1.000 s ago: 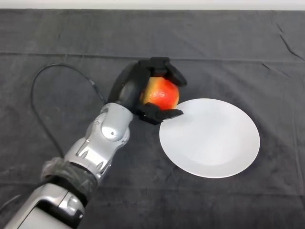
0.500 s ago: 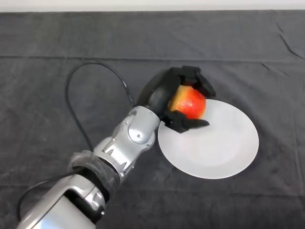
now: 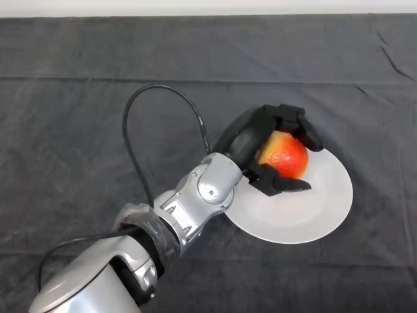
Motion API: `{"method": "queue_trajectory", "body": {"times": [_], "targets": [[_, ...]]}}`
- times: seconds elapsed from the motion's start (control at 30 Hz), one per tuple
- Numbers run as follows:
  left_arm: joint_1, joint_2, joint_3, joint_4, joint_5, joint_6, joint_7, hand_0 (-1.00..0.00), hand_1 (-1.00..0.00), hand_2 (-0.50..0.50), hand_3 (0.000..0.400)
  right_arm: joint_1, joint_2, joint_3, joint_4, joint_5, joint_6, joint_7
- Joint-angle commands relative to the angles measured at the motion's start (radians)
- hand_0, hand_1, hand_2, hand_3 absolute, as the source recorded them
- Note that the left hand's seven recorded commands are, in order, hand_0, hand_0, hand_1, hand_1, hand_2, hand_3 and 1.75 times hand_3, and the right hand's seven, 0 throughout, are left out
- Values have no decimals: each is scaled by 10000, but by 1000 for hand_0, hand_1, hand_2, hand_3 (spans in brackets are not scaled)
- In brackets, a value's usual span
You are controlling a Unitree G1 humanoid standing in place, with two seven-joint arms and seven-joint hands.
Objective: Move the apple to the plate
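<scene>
Moved: apple (image 3: 285, 155) carried rightward, now over white plate's back part
Left hand (image 3: 260, 140): curled round apple
Risk: early release, apple rolls off plate rim

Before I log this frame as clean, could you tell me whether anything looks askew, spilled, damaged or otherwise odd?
Nothing stands out. The left hand holds the red-and-yellow apple over the white plate, which lies flat and looks intact on the dark cloth. No spill or damage shows.

Left arm (image 3: 195, 202) reaching forward-right; black hand (image 3: 251, 140) with fingers (image 3: 293, 120) and thumb curled, grasping.
</scene>
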Motion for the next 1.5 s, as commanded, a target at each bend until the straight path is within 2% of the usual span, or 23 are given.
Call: {"method": "queue_trajectory", "body": {"times": [0.03, 0.17, 0.23, 0.27, 0.3, 0.33, 0.37, 0.4, 0.63, 0.77, 1.07, 1.33, 1.5], "targets": [[-411, 229, -235, 95, -274, -193, -73, -1000, -945, -27, 400, 99, -262, -60, -157, 115, 29, -51], [-405, 241, -517, 118, -467, -177, -88, -1000, -965, -18, 400, 96, -268, -62, -144, 116, 27, -44], [-393, 254, -646, 128, -543, -171, -95, -906, -929, 12, 372, 94, -270, -63, -138, 116, 26, -41], [-387, 264, -713, 135, -580, -168, -104, -820, -843, 12, 337, 94, -272, -63, -135, 116, 26, -39], [-387, 272, -765, 144, -610, -163, -116, -631, -616, -8, 253, 93, -273, -64, -132, 116, 26, -37], [-398, 284, -817, 159, -646, -153, -140, -325, -294, -16, 130, 92, -274, -64, -129, 117, 25, -36], [-422, 294, -857, 178, -682, -138, -173, -192, -294, 51, 118, 92, -275, -65, -126, 117, 25, -34], [-461, 305, -885, 202, -718, -118, -217, 0, 0, 0, 0, 91, -277, -65, -123, 117, 24, -32], [-878, 417, -773, 369, -888, -19, -554, 0, 0, 0, 0, 87, -285, -68, -105, 117, 22, -22], [-1141, 696, -410, 353, -933, -120, -759, 0, 0, 0, 0, 85, -289, -69, -96, 118, 21, -17], [-1225, 1963, 926, -217, -968, -777, -889, 0, 0, 0, 0, 82, -292, -70, -86, 117, 18, -9], [-832, 3142, 2316, -472, -1053, -1574, -782, 0, 0, 0, 0, 82, -290, -69, -88, 115, 17, -9], [-483, 3831, 3191, -615, -1181, -1853, -690, 0, 0, 0, 0, 83, -288, -67, -93, 113, 17, -10]]}}
